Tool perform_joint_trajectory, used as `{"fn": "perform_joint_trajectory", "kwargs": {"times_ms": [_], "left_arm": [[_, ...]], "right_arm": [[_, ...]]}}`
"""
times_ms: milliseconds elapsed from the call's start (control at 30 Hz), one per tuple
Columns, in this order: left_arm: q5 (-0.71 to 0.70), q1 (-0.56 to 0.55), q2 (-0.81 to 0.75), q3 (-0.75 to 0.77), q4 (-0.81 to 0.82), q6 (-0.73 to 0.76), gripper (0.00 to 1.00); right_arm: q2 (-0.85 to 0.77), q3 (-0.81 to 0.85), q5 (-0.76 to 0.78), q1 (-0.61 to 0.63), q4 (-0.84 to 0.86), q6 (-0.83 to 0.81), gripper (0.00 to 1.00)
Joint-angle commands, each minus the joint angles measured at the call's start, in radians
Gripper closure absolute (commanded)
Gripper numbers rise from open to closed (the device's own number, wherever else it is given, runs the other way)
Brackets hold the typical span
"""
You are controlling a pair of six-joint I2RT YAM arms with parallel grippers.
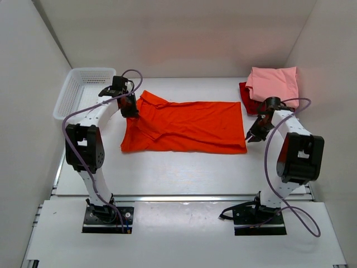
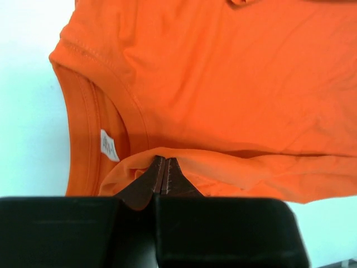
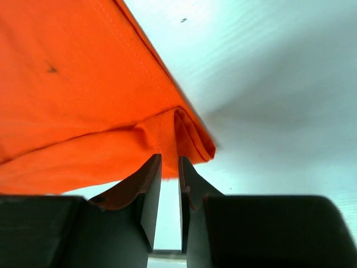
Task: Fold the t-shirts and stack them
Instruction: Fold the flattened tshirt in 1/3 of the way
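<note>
A: What is seen from the top?
B: The orange t-shirt (image 1: 189,125) is laid flat in the middle of the tabletop (image 1: 178,167). The pink t-shirt (image 1: 273,82) is piled on the dark red t-shirt (image 1: 248,100) at two o'clock. A white basket (image 1: 67,100) is set at ten o'clock.
A: And from the left wrist?
B: The shirt's edge is pinched by the clenched left fingers (image 2: 145,187) at six o'clock.
A: The right wrist?
B: The right fingers (image 3: 148,190) are parted a little. The shirt's corner is seen just at their tips, not gripped.
</note>
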Motion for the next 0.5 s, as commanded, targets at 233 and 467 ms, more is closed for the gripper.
{"fn": "perform_joint_trajectory", "kwargs": {"times_ms": [233,467], "left_arm": [[0.030,0.022,0.023,0.013,0.123,-0.048,0.69],[0.024,0.025,-0.009,-0.058,0.131,-0.042,0.50]], "right_arm": [[-0.211,-0.209,-0.107,-0.062,0.331,0.142,0.68],[-0.075,-0.036,0.005,0.109,0.149,-0.153,0.76]]}}
